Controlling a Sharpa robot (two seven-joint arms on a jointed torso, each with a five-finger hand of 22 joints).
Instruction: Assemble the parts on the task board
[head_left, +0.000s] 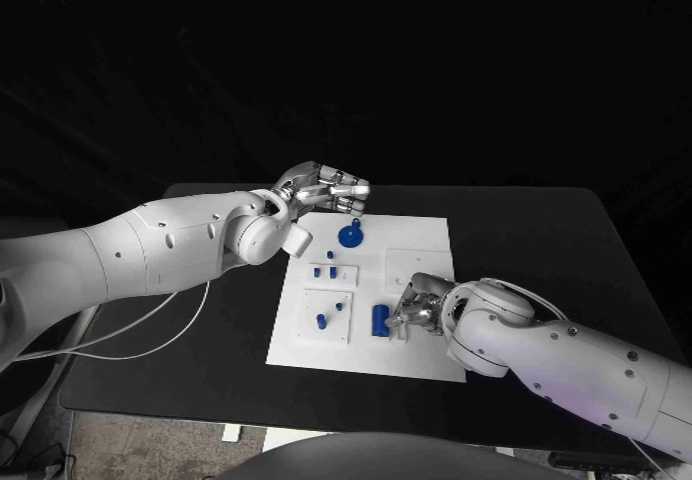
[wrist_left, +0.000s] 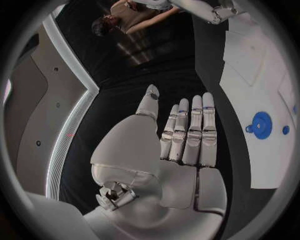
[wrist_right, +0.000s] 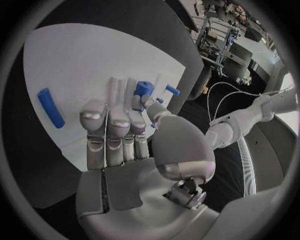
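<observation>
Parts lie on the white board (head_left: 418, 235) mid-surface; a blue cylinder (head_left: 381, 319) lies at nine o'clock of the right hand (head_left: 420, 305), long axis twelve-to-six. Whether that hand pinches anything, I cannot tell. Left hand (head_left: 320, 187) hovers flat, holding nothing, farther off.

White task board (head_left: 411, 250) lies flat at frame centre. A blue round gear-like part (head_left: 351, 236) sits near its upper left; small blue pegs (head_left: 330, 270) stand mid-left; a blue cylinder (head_left: 381, 320) lies lower centre.
</observation>
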